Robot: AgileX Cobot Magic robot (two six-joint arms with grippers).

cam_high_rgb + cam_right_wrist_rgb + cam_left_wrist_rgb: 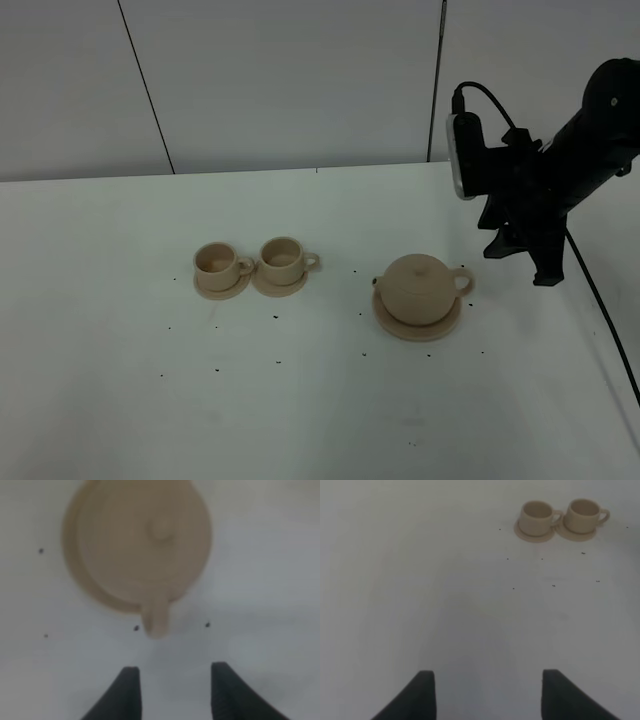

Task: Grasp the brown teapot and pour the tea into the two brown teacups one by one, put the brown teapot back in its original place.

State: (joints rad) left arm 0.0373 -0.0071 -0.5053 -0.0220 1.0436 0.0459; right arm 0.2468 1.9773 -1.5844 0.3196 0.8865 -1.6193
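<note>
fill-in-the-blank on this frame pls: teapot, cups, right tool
1. The brown teapot stands on the wide saucer, to the ____ of the two teacups in the high view.
2. The right tool, jaws apart, holds ____.
3. The teapot's ____ faces the right tool.

Missing: right; nothing; handle.

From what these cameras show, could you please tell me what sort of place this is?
Probably a robot lab test bench, not a home: a white table, plain panelled wall, a black robot arm carrying a cabled camera, and a staged teapot with two teacups.
</note>
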